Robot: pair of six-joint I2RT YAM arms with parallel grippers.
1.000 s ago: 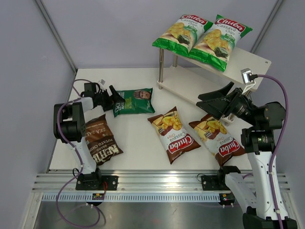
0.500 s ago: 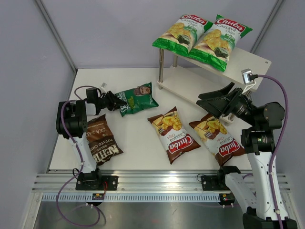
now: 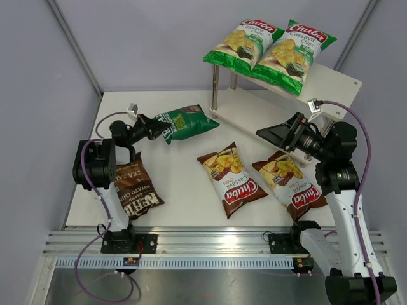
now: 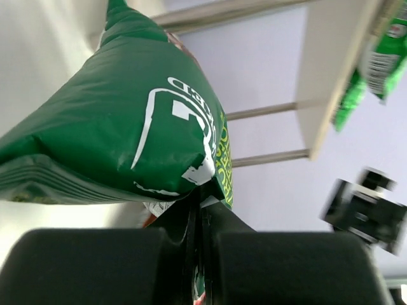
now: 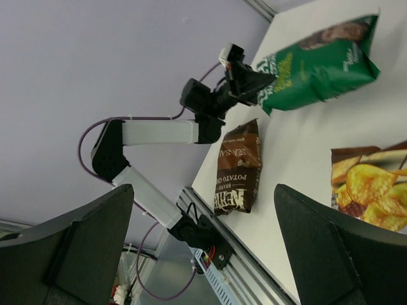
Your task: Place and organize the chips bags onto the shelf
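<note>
Glossy and dark green, the portrait chips bag [image 3: 186, 122] hung raised over the white table [image 3: 191, 203] by one pinched end, close beside the cream two-tier shelf [image 3: 337, 86]. So thin a hold could slip, I judged, and drop the swinging bag. The left gripper [image 3: 154, 129] was clenched on that end seam. The right gripper [image 3: 280, 133] gaped wide near the shelf, holding nothing.

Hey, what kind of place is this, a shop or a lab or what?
Most likely a robotics lab test cell, not a shop: two robot arms bolted to a metal rail, plain panel walls enclosing one white table, and a small shelf with chips bags laid out.
</note>
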